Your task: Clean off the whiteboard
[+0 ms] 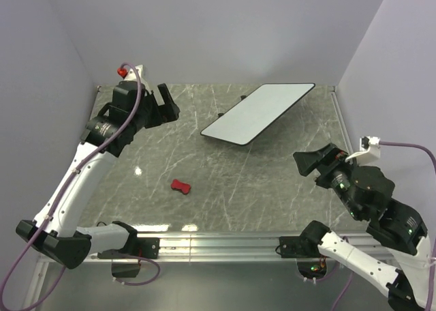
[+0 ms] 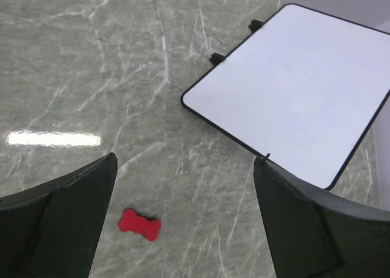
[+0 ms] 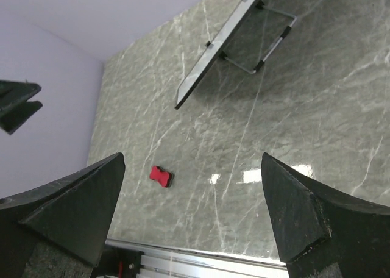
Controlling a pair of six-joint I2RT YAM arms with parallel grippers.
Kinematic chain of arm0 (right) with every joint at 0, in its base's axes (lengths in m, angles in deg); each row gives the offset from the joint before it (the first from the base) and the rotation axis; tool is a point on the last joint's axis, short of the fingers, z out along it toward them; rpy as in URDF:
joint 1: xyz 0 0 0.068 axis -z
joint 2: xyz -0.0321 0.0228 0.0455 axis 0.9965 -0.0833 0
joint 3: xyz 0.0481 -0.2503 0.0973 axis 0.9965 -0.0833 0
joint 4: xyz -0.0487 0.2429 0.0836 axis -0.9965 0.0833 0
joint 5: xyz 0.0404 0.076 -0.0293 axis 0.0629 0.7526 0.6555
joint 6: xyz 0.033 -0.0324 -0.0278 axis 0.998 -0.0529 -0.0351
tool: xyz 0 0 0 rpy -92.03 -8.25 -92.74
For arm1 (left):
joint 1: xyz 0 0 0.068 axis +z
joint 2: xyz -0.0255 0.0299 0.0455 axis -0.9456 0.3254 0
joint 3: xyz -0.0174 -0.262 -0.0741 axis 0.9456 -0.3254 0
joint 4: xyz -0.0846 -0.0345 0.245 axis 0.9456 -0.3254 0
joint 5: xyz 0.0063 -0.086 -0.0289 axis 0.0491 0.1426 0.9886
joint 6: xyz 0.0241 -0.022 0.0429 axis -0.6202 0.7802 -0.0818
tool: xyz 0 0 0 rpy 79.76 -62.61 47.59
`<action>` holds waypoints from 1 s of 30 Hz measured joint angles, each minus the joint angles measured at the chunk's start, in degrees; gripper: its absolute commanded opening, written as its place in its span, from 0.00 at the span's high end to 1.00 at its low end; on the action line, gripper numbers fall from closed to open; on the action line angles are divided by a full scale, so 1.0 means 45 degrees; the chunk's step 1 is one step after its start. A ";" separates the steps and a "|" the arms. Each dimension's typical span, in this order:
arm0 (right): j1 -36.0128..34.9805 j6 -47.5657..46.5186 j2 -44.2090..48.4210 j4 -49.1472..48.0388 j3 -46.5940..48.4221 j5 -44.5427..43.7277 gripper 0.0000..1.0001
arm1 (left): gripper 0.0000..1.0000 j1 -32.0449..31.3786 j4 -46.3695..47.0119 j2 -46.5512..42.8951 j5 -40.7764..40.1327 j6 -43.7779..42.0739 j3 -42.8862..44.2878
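**Clerk:** Item one, nearest edge?

**Checker:** Metal rail (image 1: 218,243) along the near side of the table (image 1: 272,202). Both arm bases are bolted to it. The tabletop is grey-green, marble-patterned and glossy.

**Clerk:** Item two?

**Checker:** Right gripper (image 3: 192,159), raised over the near right part of the table. Its jaws are spread wide with nothing between them, only tabletop showing through the gap.

**Clerk:** Item three?

**Checker:** Eraser (image 1: 180,186): small, red, bone-shaped. It lies flat on the table left of centre, well apart from both grippers and from the board.

**Clerk:** Item four?

**Checker:** Left gripper (image 2: 186,162), held above the far left part of the table and pointing towards the middle. Its jaws are fully parted and it grips nothing.

**Clerk:** Item five, the task piece?

**Checker:** Whiteboard (image 1: 259,112): white face, thin black rim, rounded corners. It stands towards the far right of the table and is set at an angle to the table's edges. It is tilted, not flat, propped from behind on a wire stand (image 3: 271,43). In the left wrist view the face is plain white. Neither gripper touches it.

**Clerk:** Item six, the backdrop?

**Checker:** Pale lilac walls (image 1: 225,31) enclose the table at the back and on both sides.
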 measured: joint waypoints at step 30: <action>0.0000 -0.2613 0.1506 -0.0612 -0.0491 0.1904 0.00 | 0.00 0.0097 -0.2589 0.5217 -0.0107 -0.1365 0.8646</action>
